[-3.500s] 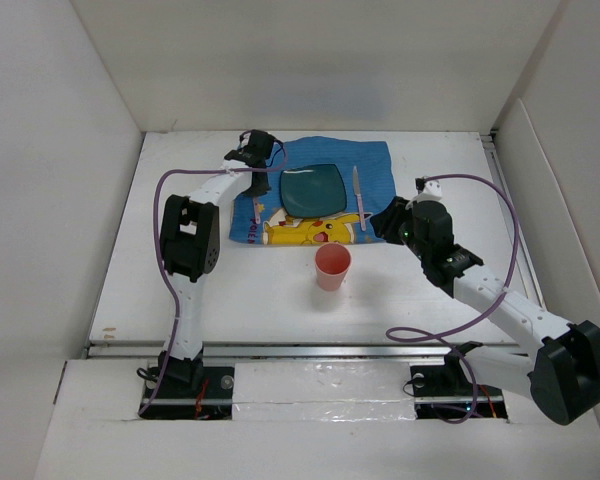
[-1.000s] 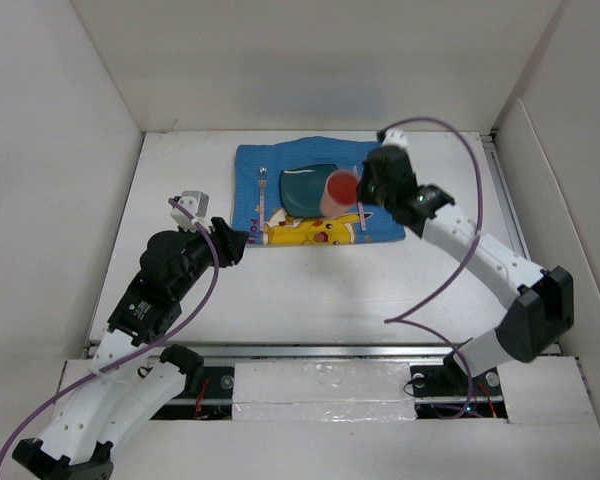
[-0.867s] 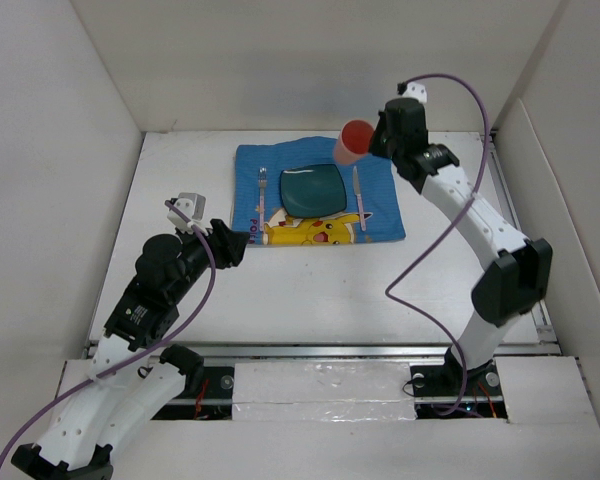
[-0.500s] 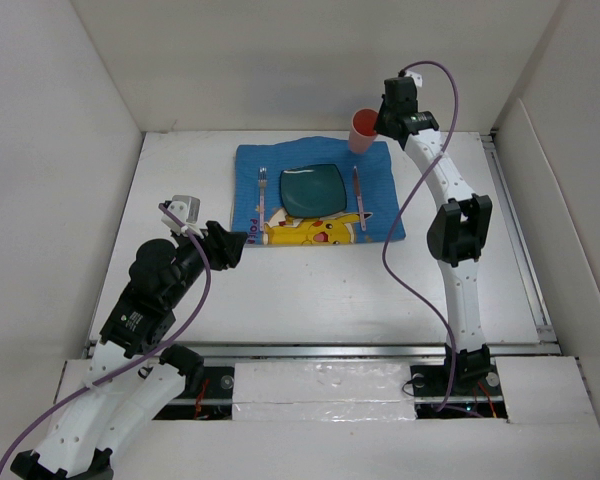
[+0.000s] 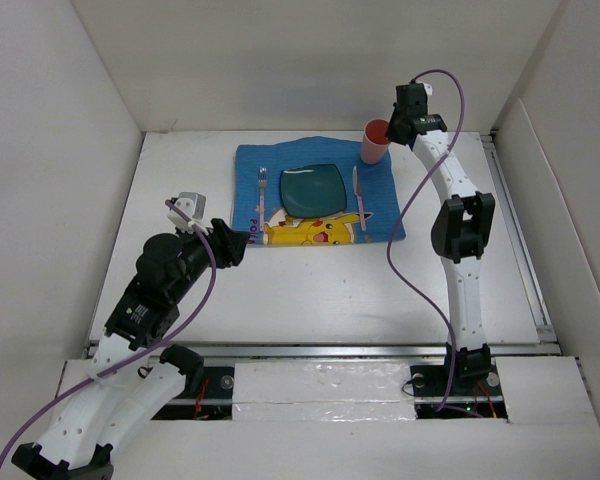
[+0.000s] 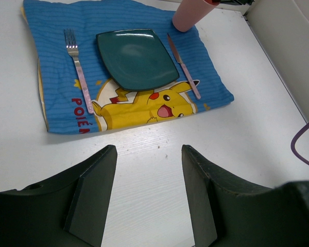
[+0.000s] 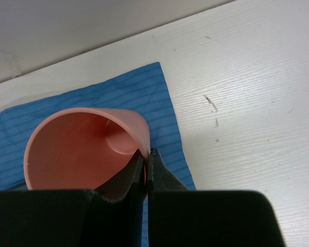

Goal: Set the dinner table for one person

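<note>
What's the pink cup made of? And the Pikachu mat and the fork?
Pink cup: probably plastic, smooth with a dull even sheen. Pikachu mat: looks like cloth, its edges wrinkle. Fork: shiny metal tines; its pink handle may be plastic.

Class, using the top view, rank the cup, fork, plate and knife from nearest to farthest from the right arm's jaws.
1. Cup: held by its rim, at the placemat's far right corner.
2. Knife: placemat's right side.
3. Plate: placemat's centre.
4. Fork: left of the plate.
</note>
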{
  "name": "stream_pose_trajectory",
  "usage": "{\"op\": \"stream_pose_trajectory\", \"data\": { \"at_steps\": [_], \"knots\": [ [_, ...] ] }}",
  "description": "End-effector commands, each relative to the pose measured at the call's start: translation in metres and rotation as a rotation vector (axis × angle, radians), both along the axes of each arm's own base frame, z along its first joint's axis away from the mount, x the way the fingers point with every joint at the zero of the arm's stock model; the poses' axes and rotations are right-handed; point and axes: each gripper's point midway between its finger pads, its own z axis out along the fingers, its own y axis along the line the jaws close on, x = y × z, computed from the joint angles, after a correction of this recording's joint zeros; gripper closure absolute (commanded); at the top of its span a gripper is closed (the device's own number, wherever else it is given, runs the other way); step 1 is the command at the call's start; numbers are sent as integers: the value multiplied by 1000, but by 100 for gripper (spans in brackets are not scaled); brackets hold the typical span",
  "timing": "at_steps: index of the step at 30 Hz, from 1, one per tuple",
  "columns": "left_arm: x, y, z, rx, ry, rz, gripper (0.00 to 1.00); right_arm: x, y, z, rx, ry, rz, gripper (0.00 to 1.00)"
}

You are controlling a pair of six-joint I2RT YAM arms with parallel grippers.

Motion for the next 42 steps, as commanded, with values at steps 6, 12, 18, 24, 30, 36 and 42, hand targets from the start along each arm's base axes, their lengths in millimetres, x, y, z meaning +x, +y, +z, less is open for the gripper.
{"op": "stream_pose_trajectory", "data": {
  "at_steps": [6, 12, 18, 24, 30, 36, 42],
  "knots": [
    [9, -1, 6, -1, -31, 10, 50, 16, -7, -6, -61, -44, -31, 100],
    [12, -3, 0, 13, -9, 12, 50, 21, -8, -10, -75, -46, -31, 100],
    [19, 1, -5, 27, 8, 49, 49, 24, -6, -8, -41, -60, -13, 68],
    [22, 6, -5, 31, 13, 80, 44, 22, 1, 28, 32, -132, 25, 49],
    [25, 16, -5, 32, 14, 146, 39, 5, 2, 95, 161, -254, 85, 43],
    [27, 19, -3, 30, 15, 160, 38, -34, 4, 175, 230, -397, 137, 14],
    [27, 26, 2, 16, 3, 185, 36, -158, 21, 256, 278, -571, 270, 0]
  ]
}}
